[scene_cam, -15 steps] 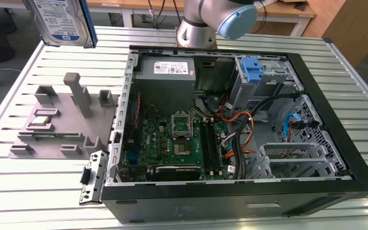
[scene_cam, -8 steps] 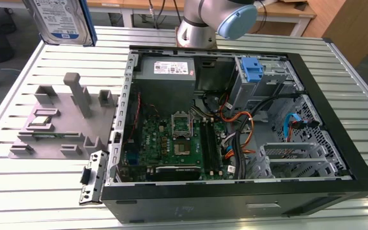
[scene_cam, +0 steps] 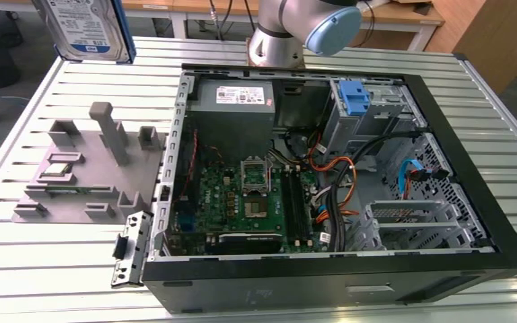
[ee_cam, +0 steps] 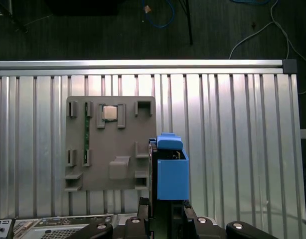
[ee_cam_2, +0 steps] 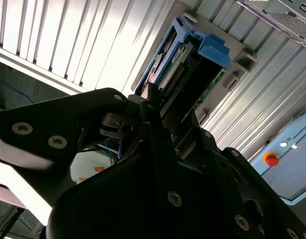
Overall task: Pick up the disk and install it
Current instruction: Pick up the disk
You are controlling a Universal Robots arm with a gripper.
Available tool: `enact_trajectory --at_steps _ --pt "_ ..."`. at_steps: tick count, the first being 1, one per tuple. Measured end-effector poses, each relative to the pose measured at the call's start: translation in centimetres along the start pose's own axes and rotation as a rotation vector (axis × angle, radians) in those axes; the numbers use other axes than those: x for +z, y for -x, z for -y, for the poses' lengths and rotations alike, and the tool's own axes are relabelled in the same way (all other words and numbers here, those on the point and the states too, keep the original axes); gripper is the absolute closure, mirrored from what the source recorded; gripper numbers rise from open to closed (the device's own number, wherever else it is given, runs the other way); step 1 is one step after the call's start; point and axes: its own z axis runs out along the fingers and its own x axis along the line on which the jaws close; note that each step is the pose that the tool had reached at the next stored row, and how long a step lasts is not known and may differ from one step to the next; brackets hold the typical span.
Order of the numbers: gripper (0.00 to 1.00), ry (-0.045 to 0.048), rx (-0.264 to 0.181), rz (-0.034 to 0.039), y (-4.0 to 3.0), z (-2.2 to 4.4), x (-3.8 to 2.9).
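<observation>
- Closest to the lens in both wrist views, the gripper (ee_cam: 163, 221) is clamped tight, its dark fingers (ee_cam_2: 149, 102) squeezing either side of the disk (ee_cam: 170, 172).
- The disk is up in the air, clear of the table, seen edge-on in the first wrist view with its blue rail facing us.
- Below it sits the grey fixture (ee_cam: 110, 149), and the disk hangs over that fixture's edge.
- There's a small square chip (ee_cam: 110, 113) seated in one fixture slot.
- Under all that is the ribbed metal table (ee_cam: 232, 149), and past its rim a dark floor (ee_cam: 93, 30) strewn with cables.
- Over to the exterior view: nearest is the open computer case (scene_cam: 285, 286), lying on its side with the motherboard (scene_cam: 240, 195) exposed.
- Deeper in the case are the grey power supply (scene_cam: 240, 96) and a blue latch (scene_cam: 355, 97).
- Furthest back stands the robot arm (scene_cam: 281, 33), and at the exterior view's left the disk is held upright, label showing, well apart from the case.
</observation>
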Motion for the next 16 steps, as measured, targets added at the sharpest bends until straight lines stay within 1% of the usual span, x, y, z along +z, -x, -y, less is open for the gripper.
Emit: enact_trajectory --at_steps 6,8,12,16 --pt "0.65 0.0001 0.0 0.0002 0.01 0.0 -0.05" --pt "0.65 0.0 0.0 0.0013 0.0 0.02 -0.05" --pt "0.65 0.0002 0.0 0.0027 0.02 0.25 -0.06" --pt "0.65 0.0 0.0 0.0031 0.03 0.62 -0.07"
